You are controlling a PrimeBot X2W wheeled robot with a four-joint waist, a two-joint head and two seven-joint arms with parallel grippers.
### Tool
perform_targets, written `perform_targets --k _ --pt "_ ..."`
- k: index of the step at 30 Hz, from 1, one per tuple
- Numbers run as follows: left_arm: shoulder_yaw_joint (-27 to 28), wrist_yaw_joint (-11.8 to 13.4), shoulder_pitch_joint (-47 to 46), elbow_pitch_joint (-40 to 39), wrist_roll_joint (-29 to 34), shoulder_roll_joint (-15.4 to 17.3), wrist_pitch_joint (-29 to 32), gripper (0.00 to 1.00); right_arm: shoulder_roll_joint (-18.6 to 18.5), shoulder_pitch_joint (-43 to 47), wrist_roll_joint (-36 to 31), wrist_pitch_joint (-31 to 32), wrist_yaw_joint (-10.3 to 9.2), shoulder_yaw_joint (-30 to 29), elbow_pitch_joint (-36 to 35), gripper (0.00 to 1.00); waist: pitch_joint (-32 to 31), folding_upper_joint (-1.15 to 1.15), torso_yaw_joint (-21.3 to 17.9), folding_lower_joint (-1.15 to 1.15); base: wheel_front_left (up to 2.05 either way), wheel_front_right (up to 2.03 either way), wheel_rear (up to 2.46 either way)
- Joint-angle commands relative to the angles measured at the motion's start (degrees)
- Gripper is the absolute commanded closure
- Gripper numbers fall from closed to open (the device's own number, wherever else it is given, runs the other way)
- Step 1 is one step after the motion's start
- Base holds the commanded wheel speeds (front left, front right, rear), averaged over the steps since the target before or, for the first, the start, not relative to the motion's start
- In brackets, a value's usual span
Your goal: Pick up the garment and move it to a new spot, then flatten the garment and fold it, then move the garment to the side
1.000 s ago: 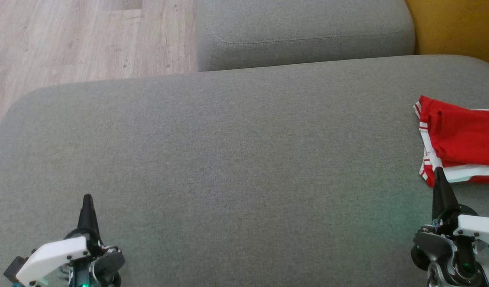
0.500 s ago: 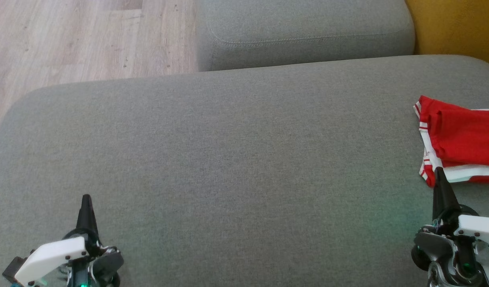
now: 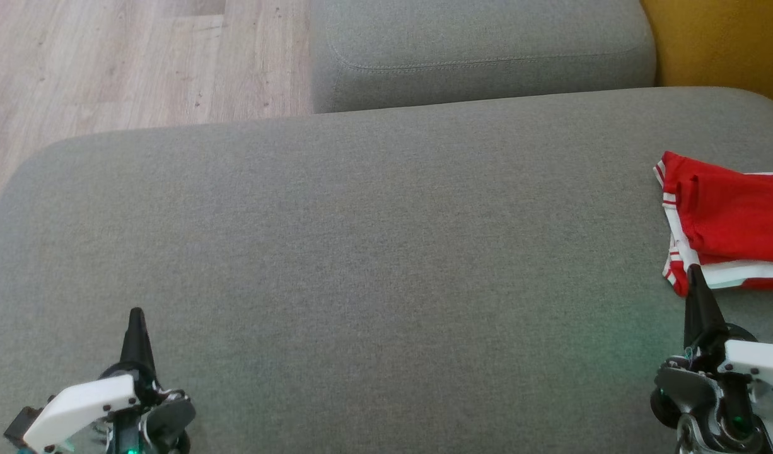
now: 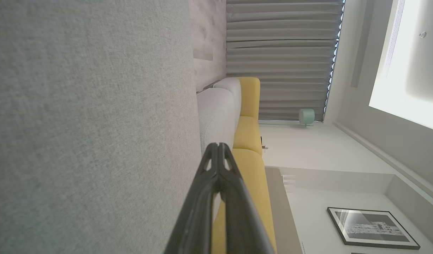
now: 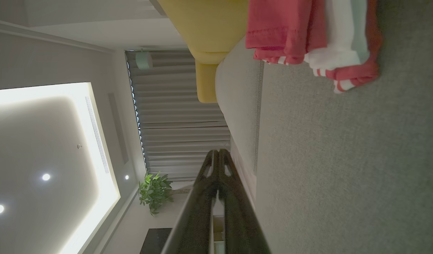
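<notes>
The folded red fabric garment with white stripes (image 3: pixel 730 217) lies at the right edge of the grey upholstered sofa seat (image 3: pixel 374 252); the move aside looks done. The left tool (image 3: pixel 136 313) and right tool (image 3: pixel 694 271) are pressed together and empty, so next they need only draw clear.

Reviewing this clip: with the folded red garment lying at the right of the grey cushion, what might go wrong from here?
1. The right claw is shut, its tip close to the near corner of the red and white garment; moving forward might nudge the fold apart.
2. The garment runs off the head view's right edge, so a grasp there would likely be poorly seen.
</notes>
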Motion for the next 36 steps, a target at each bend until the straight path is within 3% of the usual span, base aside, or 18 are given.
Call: perform_targets --k 1,36 --pt "1.9 -0.4 -2.9 -1.6 0.6 0.5 0.4 1.00 -0.3 -3.0 -0.3 0.5 -0.04 0.9 -1.8 1.00 0.0 0.00 0.0 0.00 0.00 0.00 0.00" --pt "2.4 -0.4 -2.9 -1.6 1.0 0.1 0.8 1.00 0.0 -3.1 -0.6 0.8 -0.04 0.5 -1.8 1.00 0.0 0.00 0.0 0.00 0.00 0.00 0.00"
